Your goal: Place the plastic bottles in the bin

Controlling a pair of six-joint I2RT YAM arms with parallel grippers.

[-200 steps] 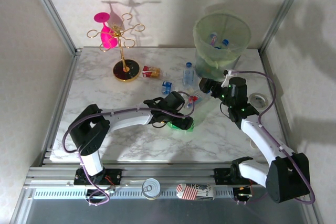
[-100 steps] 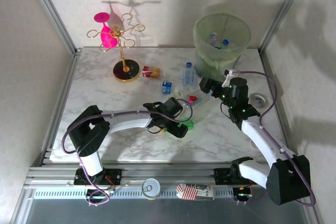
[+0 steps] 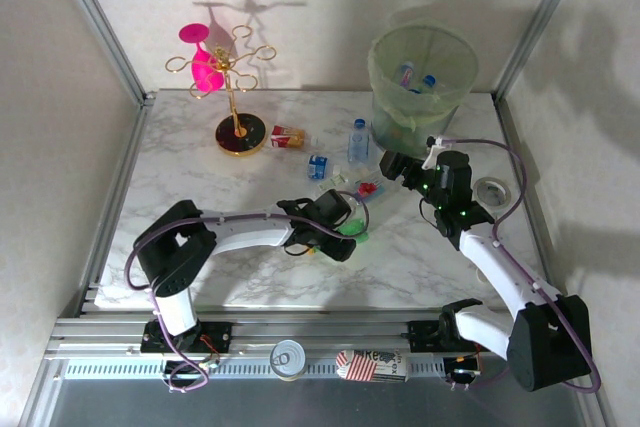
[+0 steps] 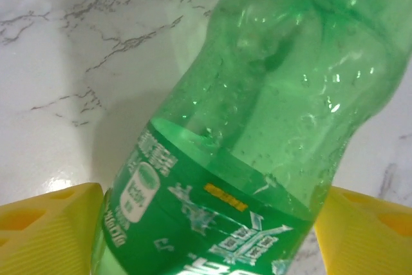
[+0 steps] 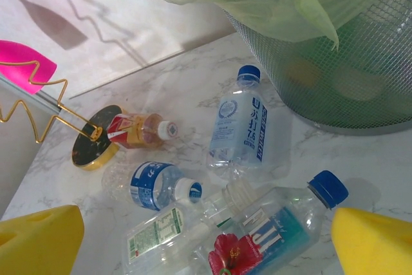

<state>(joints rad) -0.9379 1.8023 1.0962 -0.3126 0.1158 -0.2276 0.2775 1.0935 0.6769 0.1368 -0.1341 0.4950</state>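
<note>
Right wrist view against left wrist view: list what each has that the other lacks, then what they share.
Right wrist: the bin, the gold stand, a blue-labelled bottle and other clear bottles lying on the table. Left wrist: a green bottle up close between the fingers of the left gripper. Shared: the marble table and yellow fingers at the bottom corners.

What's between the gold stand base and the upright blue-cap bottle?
Top view: a red-labelled bottle lying beside the stand base, then bare marble up to the upright bottle.
</note>
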